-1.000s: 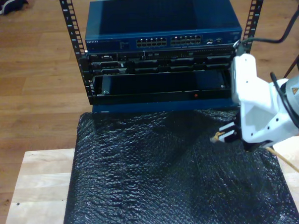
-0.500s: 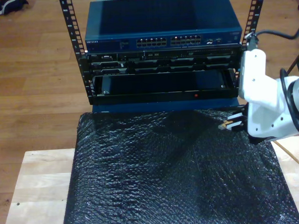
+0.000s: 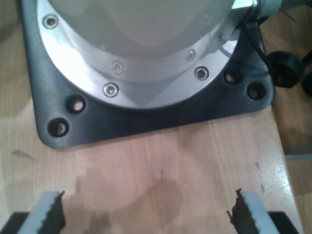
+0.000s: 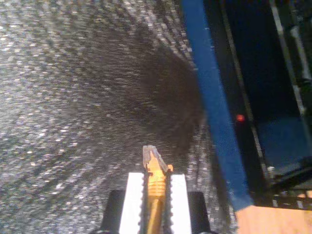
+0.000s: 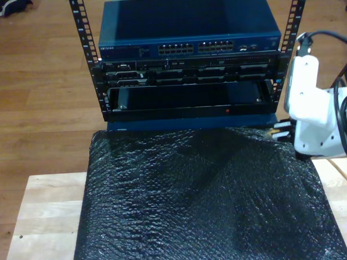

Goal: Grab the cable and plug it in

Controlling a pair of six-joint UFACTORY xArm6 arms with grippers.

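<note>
Gripping: my second gripper (image 4: pixel 156 183) clamps the cable (image 4: pixel 155 192), exterior view's right edge, over black mat (image 5: pixel 194 204).
Idle: my first gripper (image 3: pixel 146 214), jaws spread wide.

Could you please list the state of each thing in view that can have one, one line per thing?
Cable: clamped between the fingers of my second gripper, plug tip sticking out, not plugged in.
My second gripper: shut on the cable, above the black mat.
My first gripper: open, holding nothing, over bare wood.
Network switch: mounted in the rack, front ports look free.
Red light: lit.
</note>
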